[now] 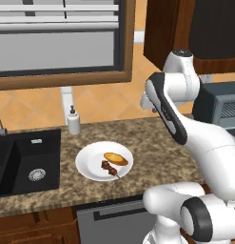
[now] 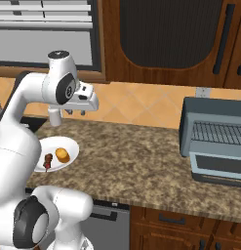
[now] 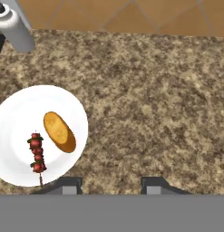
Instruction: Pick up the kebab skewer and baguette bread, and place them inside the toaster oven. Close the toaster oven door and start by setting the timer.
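On the plate: the kebab skewer (image 3: 37,154) and the baguette bread (image 3: 59,132) lie side by side on a white plate (image 3: 13,118), close together but apart, neither yet lifted.
Skewer: a thin stick with small dark red chunks bunched along most of it, a bare end poking toward the plate's rim.
Bread: a small golden oval loaf with a darker edge, lying at a slant just beside the skewer.
Plate's place: on the speckled stone counter (image 3: 149,99), near its front edge, between the black sink (image 1: 24,162) and the open stretch of counter.
Gripper: the gripper (image 3: 111,186) hangs above the counter, off to the side of the plate; its two dark tips stand apart with only counter between them, holding nothing.
Toaster oven: the toaster oven (image 2: 214,139) sits well apart at the far end of the counter, with the toaster oven door (image 2: 217,168) let down and the wire rack showing inside.
Step in hand: by my reckoning, the approach to the first pick; nothing is in the oven.
Next move: the hand needs to shift over the plate, line its tips across the thin stick or the loaf, then come down.
Nearby: a soap dispenser (image 1: 73,120) stands behind the plate by the wall.
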### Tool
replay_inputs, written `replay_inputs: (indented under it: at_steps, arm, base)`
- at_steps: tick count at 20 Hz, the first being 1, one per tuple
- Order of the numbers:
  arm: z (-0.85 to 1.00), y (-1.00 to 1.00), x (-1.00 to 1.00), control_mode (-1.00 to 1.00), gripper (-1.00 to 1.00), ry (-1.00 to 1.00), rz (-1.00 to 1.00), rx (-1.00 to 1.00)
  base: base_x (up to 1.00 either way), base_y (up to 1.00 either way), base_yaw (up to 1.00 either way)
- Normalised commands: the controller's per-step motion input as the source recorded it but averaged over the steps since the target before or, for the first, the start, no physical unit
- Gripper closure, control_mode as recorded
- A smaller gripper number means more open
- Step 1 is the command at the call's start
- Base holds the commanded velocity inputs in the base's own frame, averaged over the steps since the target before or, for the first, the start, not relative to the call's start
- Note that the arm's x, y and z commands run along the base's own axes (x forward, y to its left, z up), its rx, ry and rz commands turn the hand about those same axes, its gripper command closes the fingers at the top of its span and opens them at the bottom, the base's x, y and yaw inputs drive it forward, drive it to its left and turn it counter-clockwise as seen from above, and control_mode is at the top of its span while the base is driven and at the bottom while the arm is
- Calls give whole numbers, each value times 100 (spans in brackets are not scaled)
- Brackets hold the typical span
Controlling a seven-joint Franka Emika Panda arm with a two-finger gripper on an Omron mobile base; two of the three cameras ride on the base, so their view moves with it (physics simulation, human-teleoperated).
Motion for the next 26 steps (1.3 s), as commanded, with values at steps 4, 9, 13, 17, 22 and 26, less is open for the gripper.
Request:
replay_inputs:
  at_steps: [4, 9, 13, 17, 22, 26]
  arm:
    - [0, -17, -44, -100, -100, -9, 4, 0]
    - [0, -92, -86, -100, -100, -10, 11, 0]
    - [1, -100, -80, -100, -100, -1, 10, 0]
    - [0, -100, -69, -100, -100, 0, 2, 0]
    - [0, -100, -39, -100, -100, 0, -2, 0]
    - [0, -100, -24, -100, -100, 0, -4, 0]
  base:
    - [0, 0, 0]
    - [0, 0, 0]
    - [0, 0, 0]
    - [0, 0, 0]
    - [0, 0, 0]
    - [0, 0, 0]
